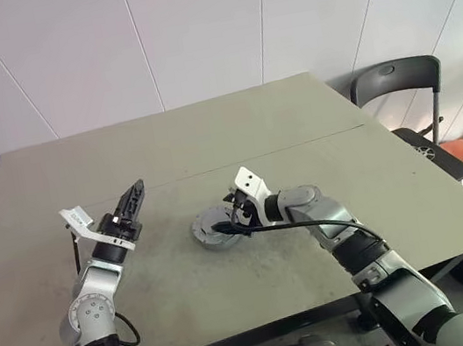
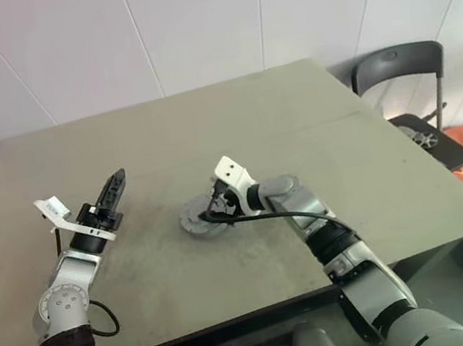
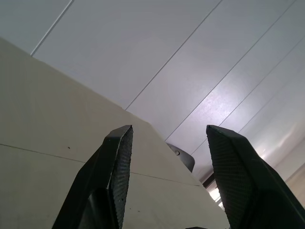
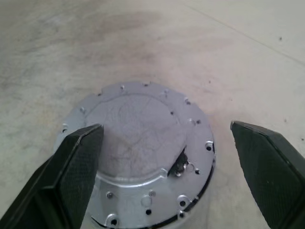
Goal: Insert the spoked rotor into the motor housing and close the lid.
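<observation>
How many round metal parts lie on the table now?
1 that I can see: the lid, a grey disc at the table's middle, between the open fingers of the right gripper. Other parts may be hidden under it.

Grey-green table [image 1: 208,141], closed motor housing [image 4: 143,157] at mid-front.

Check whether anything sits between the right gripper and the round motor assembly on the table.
Nothing visible does. The right gripper is open just above the lid, one finger on each side of it, and only bare table surrounds the assembly.
</observation>
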`<state>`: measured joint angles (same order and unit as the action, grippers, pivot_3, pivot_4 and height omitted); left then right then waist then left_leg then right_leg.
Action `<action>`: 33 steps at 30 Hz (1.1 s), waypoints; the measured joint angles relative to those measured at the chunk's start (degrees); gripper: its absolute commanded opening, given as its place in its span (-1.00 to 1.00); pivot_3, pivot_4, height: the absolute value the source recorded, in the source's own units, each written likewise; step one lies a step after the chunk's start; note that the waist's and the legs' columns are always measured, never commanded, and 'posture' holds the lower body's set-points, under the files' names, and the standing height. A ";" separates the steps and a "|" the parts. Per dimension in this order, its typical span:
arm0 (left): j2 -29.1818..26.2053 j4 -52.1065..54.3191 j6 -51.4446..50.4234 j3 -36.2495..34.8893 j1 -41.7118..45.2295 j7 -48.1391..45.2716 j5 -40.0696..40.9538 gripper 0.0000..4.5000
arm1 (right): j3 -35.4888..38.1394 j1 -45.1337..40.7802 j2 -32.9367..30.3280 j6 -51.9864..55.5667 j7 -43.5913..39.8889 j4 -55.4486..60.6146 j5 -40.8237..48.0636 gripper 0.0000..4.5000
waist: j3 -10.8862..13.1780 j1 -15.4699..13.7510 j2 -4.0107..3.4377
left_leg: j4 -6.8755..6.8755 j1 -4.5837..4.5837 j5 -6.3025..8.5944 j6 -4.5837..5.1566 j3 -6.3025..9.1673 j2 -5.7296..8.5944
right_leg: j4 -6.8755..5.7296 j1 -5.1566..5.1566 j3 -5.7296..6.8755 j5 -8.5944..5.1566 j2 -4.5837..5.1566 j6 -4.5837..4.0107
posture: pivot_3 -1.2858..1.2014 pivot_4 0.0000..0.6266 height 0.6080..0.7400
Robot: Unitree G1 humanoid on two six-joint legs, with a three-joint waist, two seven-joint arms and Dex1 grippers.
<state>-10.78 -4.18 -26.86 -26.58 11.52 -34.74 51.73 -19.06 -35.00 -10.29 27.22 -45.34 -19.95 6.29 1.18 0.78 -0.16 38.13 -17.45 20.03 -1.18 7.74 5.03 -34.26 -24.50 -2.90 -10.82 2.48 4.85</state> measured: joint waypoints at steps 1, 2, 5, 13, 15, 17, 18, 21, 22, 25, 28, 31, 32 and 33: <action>0.00 0.00 0.07 0.01 0.00 0.00 0.00 0.16 | -0.10 0.00 0.08 0.10 -0.28 0.00 0.03 0.99 | 0.00 0.00 0.00 | 0.00 0.00 0.00 0.00 0.00 0.00 | 0.00 0.00 0.00 0.00 0.00 0.00 | 0.03 -1.00 1.00; 0.01 -0.01 0.15 0.04 0.00 0.00 0.00 0.16 | -0.13 0.01 0.07 0.43 -0.73 0.09 0.12 0.99 | 0.00 0.01 0.00 | 0.00 0.00 0.00 0.00 0.00 0.00 | 0.00 0.00 0.00 0.00 0.00 0.00 | 0.03 -1.00 1.00; 0.22 -0.26 0.33 0.03 0.00 0.00 0.01 0.16 | -0.25 1.25 0.10 3.66 -4.04 1.97 2.09 0.99 | 0.00 0.00 0.01 | 0.00 0.01 0.00 0.00 0.02 0.00 | 0.00 0.02 0.01 0.00 -0.01 0.00 | 0.03 -1.00 1.00; 0.84 -0.46 0.34 0.03 0.04 0.02 0.20 0.16 | -0.56 0.98 1.31 4.52 -0.96 1.42 0.65 0.99 | 0.00 0.04 0.00 | 0.00 0.03 0.00 0.00 0.01 0.00 | 0.00 0.04 0.02 0.00 -0.01 0.01 | 0.03 -1.00 1.00; 0.84 -0.47 0.34 0.03 0.06 0.03 0.20 0.16 | -0.75 0.45 1.99 4.32 -0.08 0.46 0.21 0.99 | 0.00 0.03 0.00 | 0.00 0.06 0.00 0.00 0.02 0.00 | -0.01 0.07 0.02 0.00 -0.01 0.01 | 0.03 -1.00 1.00; 0.84 -0.49 0.34 0.01 0.07 0.05 0.21 0.16 | -0.82 0.24 2.50 4.08 0.44 -0.04 -0.18 0.99 | 0.00 0.02 0.00 | 0.00 0.08 -0.01 -0.01 0.02 0.00 | -0.01 0.09 0.02 0.00 -0.01 0.01 | 0.03 -1.00 1.00; 0.84 -0.53 0.35 0.00 0.08 0.06 0.21 0.16 | -0.83 0.23 2.56 3.92 0.46 -0.13 -0.31 0.99 | 0.00 0.02 0.00 | 0.01 0.09 -0.01 -0.01 0.02 -0.01 | -0.01 0.10 0.02 0.00 -0.02 0.01 | 0.03 -1.00 1.00; 0.86 -0.73 0.37 0.00 0.12 0.10 0.22 0.16 | -0.94 0.19 2.68 3.26 0.55 -0.54 -0.54 0.99 | 0.00 0.10 0.00 | 0.01 0.11 -0.01 -0.02 0.02 -0.01 | -0.02 0.11 0.02 0.00 -0.03 0.01 | 0.03 -1.00 1.00; 0.87 -0.75 0.38 0.00 0.14 0.12 0.23 0.16 | -1.02 0.16 2.68 3.14 0.56 -0.59 -0.63 0.99 | 0.00 0.10 0.00 | 0.01 0.11 -0.01 -0.02 0.02 -0.01 | -0.03 0.11 0.02 0.00 -0.03 0.01 | 0.03 -1.00 1.00; 0.89 -0.98 0.81 0.00 0.25 0.14 0.26 0.16 | -1.50 0.08 2.66 2.63 0.37 -0.60 -0.99 0.74 | 0.00 0.10 0.00 | 0.01 0.12 -0.02 -0.03 0.02 -0.02 | -0.03 0.11 0.02 0.00 -0.03 0.01 | 0.03 -1.00 1.00; 0.89 -1.56 1.01 -0.03 0.63 0.14 0.28 0.16 | -1.92 0.05 2.59 2.32 0.08 -0.57 -1.08 0.44 | 0.00 0.09 0.00 | 0.01 0.14 -0.03 -0.04 0.03 -0.01 | -0.02 0.15 0.02 -0.01 -0.04 0.02 | 0.03 -1.00 1.00; 0.88 -2.23 1.13 -0.05 1.19 0.14 0.28 0.16 | -1.89 0.05 2.54 2.32 0.05 -0.58 -1.07 0.44 | 0.00 0.08 0.00 | 0.01 0.15 -0.03 -0.04 0.03 -0.01 | -0.02 0.17 0.02 -0.01 -0.05 0.02 | 0.03 -1.00 1.00; 0.88 -2.43 1.13 -0.05 1.45 0.14 0.28 0.16 | -1.84 0.05 2.56 2.33 0.00 -0.60 -1.03 0.44 | 0.00 0.07 0.00 | 0.01 0.15 -0.03 -0.05 0.03 -0.02 | -0.02 0.17 0.02 -0.01 -0.05 0.02 | 0.03 -1.00 1.00; 0.88 -2.49 1.15 -0.04 1.74 0.14 0.28 0.16 | -1.77 0.05 2.57 2.36 -0.07 -0.62 -0.96 0.44 | 0.00 0.07 0.00 | 0.01 0.15 -0.03 -0.05 0.04 -0.02 | -0.02 0.16 0.02 -0.01 -0.05 0.02 | 0.03 -1.00 1.00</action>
<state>-9.90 -6.67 -25.71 -26.62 13.27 -34.60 52.02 -20.83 -34.95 -7.71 29.58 -45.42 -20.57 5.33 1.18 0.85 -0.16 38.14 -17.30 20.00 -1.23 7.78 5.02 -34.28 -24.34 -2.87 -10.83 2.43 4.86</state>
